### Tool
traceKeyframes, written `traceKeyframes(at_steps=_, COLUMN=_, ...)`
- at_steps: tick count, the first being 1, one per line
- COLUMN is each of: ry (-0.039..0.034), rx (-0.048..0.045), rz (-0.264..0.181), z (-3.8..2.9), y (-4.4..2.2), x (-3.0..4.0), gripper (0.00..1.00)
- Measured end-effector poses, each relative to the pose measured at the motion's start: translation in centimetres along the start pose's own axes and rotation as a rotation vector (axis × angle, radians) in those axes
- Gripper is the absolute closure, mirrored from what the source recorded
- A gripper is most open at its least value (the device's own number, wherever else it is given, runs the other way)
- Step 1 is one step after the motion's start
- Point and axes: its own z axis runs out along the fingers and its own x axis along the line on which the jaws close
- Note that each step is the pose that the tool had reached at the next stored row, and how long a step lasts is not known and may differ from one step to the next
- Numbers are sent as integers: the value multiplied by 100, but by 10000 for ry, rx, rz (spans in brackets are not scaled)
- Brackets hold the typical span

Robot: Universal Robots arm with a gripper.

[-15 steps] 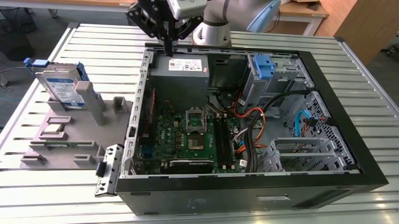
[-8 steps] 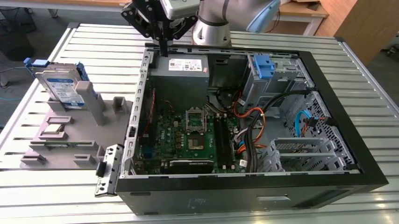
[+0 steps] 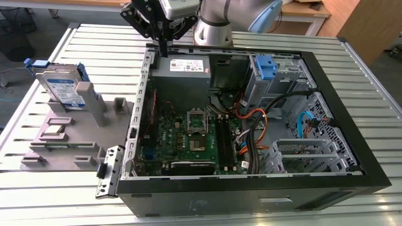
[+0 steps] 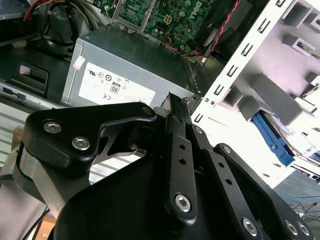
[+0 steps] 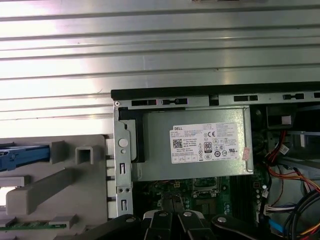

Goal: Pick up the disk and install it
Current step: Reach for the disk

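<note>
Exterior view, upper centre: the black gripper (image 3: 164, 54) hangs from the silver-and-blue arm (image 3: 213, 28) with its two slim fingers pressed together on nothing. Their tips are just above the back rim of the open computer case (image 3: 351, 181), beside the grey power-supply box (image 3: 182, 70). In the second wrist view the fingers (image 4: 176, 125) run as one dark bar ending near the box's sheet-metal corner, flanked by matte black links with bright bolt heads. The disk (image 3: 61, 87) is well apart from the gripper, at the upper left of the exterior view. It stands on edge in a slot of the grey moulded fixture (image 3: 75, 139), a silver body with a blue-and-white label facing the camera and blue plastic framing its edges, and its upper part rises free above the fixture's posts. The fixture lies just beside the case's perforated left wall; whether they touch cannot be told. Bare ribbed slats of the aluminium table (image 3: 94, 42) run wide along the far edge and the exterior view's left edge. A small perforated metal plate (image 3: 108, 172) leans at the case's lower left corner. Inside the case the green motherboard (image 3: 188, 136) lies flat, orange and black cables (image 3: 254, 117) loop across the middle, and a grey metal drive cage (image 3: 279, 80) at the upper right holds a lone blue bracket (image 3: 266, 66). In the first wrist view the power-supply box sits tucked under the case's black rim.
</note>
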Motion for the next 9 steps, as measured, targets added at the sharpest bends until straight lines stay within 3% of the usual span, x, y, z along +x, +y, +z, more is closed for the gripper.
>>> traceKeyframes(at_steps=9, ry=-1, rx=0, rz=0, z=1, y=-6, x=70, gripper=90)
